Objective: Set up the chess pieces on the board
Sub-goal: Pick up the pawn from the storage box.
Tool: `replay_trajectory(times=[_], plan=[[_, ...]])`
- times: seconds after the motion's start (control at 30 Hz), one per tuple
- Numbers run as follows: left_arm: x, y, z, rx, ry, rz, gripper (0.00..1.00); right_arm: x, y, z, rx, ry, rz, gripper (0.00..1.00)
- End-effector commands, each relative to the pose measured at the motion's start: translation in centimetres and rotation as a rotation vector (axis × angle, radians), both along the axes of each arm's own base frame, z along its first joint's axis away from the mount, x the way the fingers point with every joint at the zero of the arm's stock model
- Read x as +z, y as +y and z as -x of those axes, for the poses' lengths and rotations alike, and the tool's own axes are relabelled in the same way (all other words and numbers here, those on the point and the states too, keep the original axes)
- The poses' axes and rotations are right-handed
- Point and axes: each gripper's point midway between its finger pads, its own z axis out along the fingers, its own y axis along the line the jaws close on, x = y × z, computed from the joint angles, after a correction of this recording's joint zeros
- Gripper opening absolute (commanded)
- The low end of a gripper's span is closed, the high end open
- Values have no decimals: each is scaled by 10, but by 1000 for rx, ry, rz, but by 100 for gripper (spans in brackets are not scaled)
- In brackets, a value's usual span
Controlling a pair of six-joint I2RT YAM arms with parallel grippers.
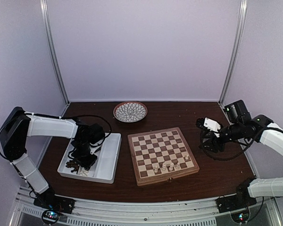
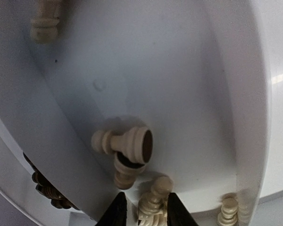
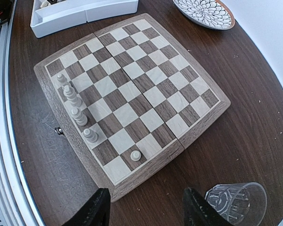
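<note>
The board (image 1: 162,155) lies at mid-table, with several cream chess pieces (image 3: 79,116) standing along its near edge and a pawn (image 3: 135,155) one row in. My left gripper (image 1: 85,157) is down inside the white tray (image 1: 108,160). In the left wrist view its fingers (image 2: 119,207) stand on either side of a cream piece (image 2: 153,200), with a thin gap on the left side. The left gripper (image 2: 145,195) is open around it. Two more cream pieces (image 2: 125,143) lie just beyond. My right gripper (image 3: 146,197) hangs open above the table by the board's right corner, with nothing between its fingers.
Dark pieces (image 2: 49,190) lie in the tray's other compartment beyond the divider wall (image 2: 47,141). A round patterned plate (image 1: 130,111) sits at the back. A clear glass (image 3: 236,202) stands on the table right of the board, close to my right gripper.
</note>
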Motion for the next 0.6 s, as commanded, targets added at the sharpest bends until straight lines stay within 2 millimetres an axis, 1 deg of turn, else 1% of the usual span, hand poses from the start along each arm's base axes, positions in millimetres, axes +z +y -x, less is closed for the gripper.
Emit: replay_trajectory(times=[0.0, 0.07, 0.23, 0.3, 0.43, 0.57], plan=[[-5, -1, -10, -37, -39, -20, 30, -2, 3, 2, 23, 2, -6, 55], [-5, -3, -10, -45, -34, -9, 28, -2, 4, 2, 27, 3, -7, 55], [-10, -6, -3, -43, -3, 4, 21, -2, 4, 3, 28, -1, -7, 55], [-11, -4, 1, -26, 5, -4, 21, -2, 3, 3, 29, 0, -6, 55], [-10, 5, 5, 17, 6, -48, 25, -2, 4, 3, 30, 0, -7, 55], [-9, 10, 11, 41, 16, -76, 24, -2, 4, 4, 32, 2, -9, 55]])
